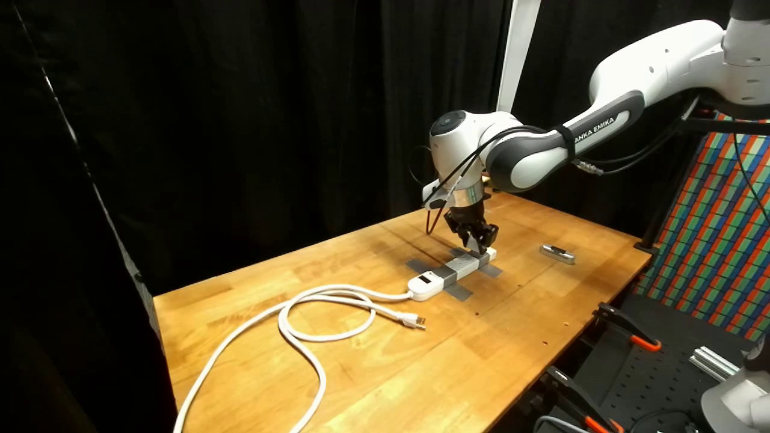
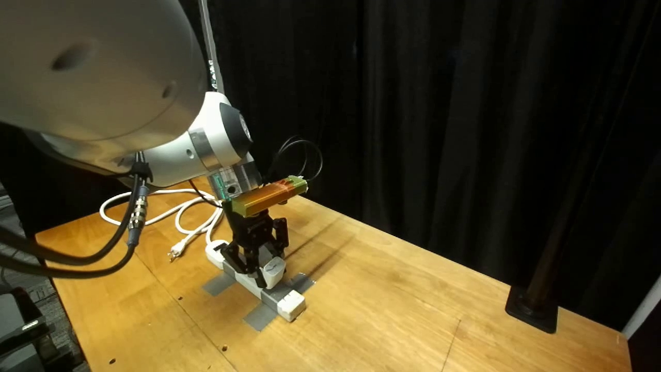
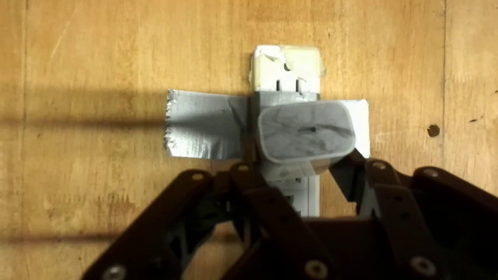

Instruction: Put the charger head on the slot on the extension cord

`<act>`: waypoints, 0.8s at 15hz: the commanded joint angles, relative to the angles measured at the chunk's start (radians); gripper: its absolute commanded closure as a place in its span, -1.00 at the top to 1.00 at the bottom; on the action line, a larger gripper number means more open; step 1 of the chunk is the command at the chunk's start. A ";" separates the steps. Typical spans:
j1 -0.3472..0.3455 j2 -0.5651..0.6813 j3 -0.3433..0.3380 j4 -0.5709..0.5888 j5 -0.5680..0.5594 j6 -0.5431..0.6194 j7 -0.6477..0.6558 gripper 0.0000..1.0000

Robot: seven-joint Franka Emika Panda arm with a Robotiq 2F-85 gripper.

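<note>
The charger head [image 3: 306,131], a small pale block, is between the fingers of my gripper [image 3: 301,151], which is shut on it. Its port face points up at the wrist camera and sits slightly turned against the strip. In an exterior view the charger head [image 2: 274,270] leans over the extension cord [image 2: 292,306], a white strip taped to the table. Two narrow slots show near the strip's end in the wrist view. The charger's underside and prongs are hidden, and I cannot tell whether it touches the strip. My gripper [image 1: 475,244] points down over the strip's far part.
Grey tape [image 3: 206,124] holds the strip down across its width. The white cable [image 1: 343,288] loops over the table to a loose plug [image 1: 412,320]. A small silver object [image 1: 557,254] lies apart, and a black stand base [image 2: 532,310] is on the table.
</note>
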 commanded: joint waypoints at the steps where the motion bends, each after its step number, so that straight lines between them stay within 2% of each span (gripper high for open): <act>1: -0.005 -0.029 0.006 -0.015 0.014 -0.005 0.009 -0.54; 7: -0.005 -0.033 0.010 -0.035 0.011 0.008 0.014 -0.54; 12: -0.001 -0.033 0.003 -0.050 -0.036 0.027 0.058 -0.54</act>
